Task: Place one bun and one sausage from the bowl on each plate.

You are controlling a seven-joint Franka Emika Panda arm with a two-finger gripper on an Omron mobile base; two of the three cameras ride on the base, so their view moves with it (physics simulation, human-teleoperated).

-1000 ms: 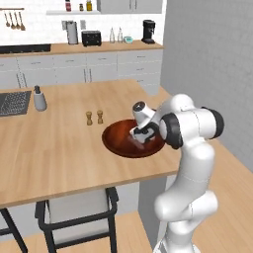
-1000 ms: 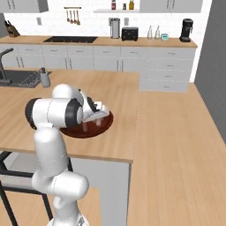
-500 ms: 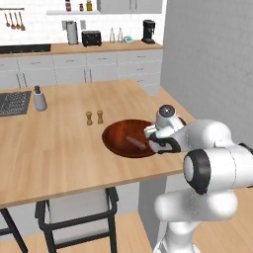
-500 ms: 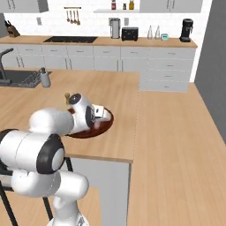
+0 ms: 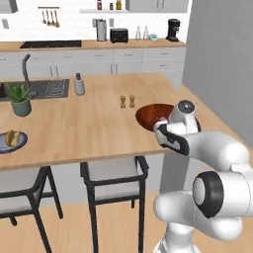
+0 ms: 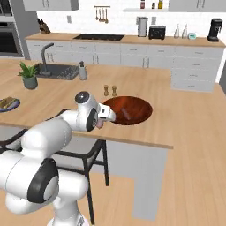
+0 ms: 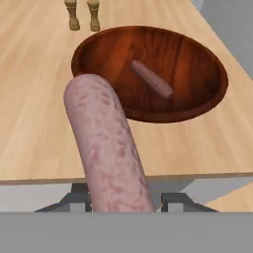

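Left base view: the wooden counter (image 5: 94, 128) carries the brown bowl (image 5: 155, 116) near its right end and a plate (image 5: 10, 143) with a bun (image 5: 14, 138) far left. Right base view: the gripper (image 6: 102, 120) sits at the bowl's left rim. Hand view: the jaws clamp a sausage (image 7: 106, 148); another sausage (image 7: 151, 79) lies in the bowl.

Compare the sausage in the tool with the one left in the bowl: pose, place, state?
The held sausage is clamped between the tool's fingertips, off the counter; the other sausage lies loose on the floor of the wooden bowl. The held one hangs outside the bowl, near the counter's edge; the other rests inside it. Both are slim, pinkish-red, round-ended cylinders.
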